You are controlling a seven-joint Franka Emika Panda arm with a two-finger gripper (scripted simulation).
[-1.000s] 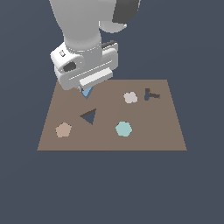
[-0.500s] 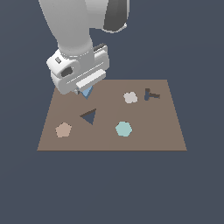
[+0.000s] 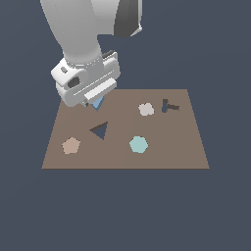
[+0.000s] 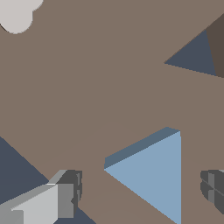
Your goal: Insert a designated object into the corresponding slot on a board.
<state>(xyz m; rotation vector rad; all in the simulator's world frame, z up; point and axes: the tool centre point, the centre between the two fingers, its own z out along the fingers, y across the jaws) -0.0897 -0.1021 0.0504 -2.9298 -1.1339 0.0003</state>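
The gripper sits over the brown board, upper left of centre in the exterior view. Its jaws stand released, either side of the light-blue triangle without touching. The navy triangular slot lies nearby, toward centre.

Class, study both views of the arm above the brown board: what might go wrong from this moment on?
1. The pincer straddles the blue triangle with its fingers apart; closing off-centre might push the piece aside.
2. The triangular slot lies apart from the piece, so a turned corner may catch its edge.
3. The pale flower-shaped piece sits nearby on the board; a wide swing could knock it.
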